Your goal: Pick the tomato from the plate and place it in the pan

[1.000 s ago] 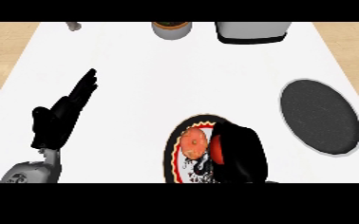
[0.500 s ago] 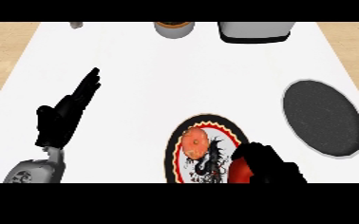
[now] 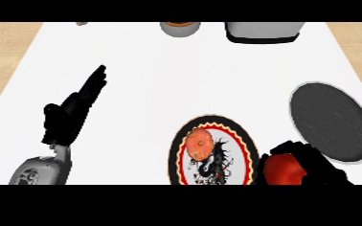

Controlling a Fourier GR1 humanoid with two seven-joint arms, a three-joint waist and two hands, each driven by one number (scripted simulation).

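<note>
A red tomato (image 3: 281,169) is off the plate, just right of its rim, with my right hand (image 3: 316,166) curled round it at the view's lower right. The round plate (image 3: 240,139), with a red and black rim and a black drawing, lies at the lower middle; an orange round patch (image 3: 200,142) shows on its left part. The dark grey pan (image 3: 329,119) lies flat at the right edge, just above and right of the right hand. My left hand (image 3: 69,115) rests open at the left, fingers pointing up, holding nothing.
At the counter's far edge stand a grey appliance (image 3: 264,31), a small grey pot with a brown top (image 3: 180,28) and a small grey item (image 3: 82,23). Wooden floor (image 3: 16,48) shows beyond the counter's left and right edges.
My right hand, which was over the plate, has closed on the tomato and carried it right, off the plate's rim toward the pan. The left hand has stayed put.
</note>
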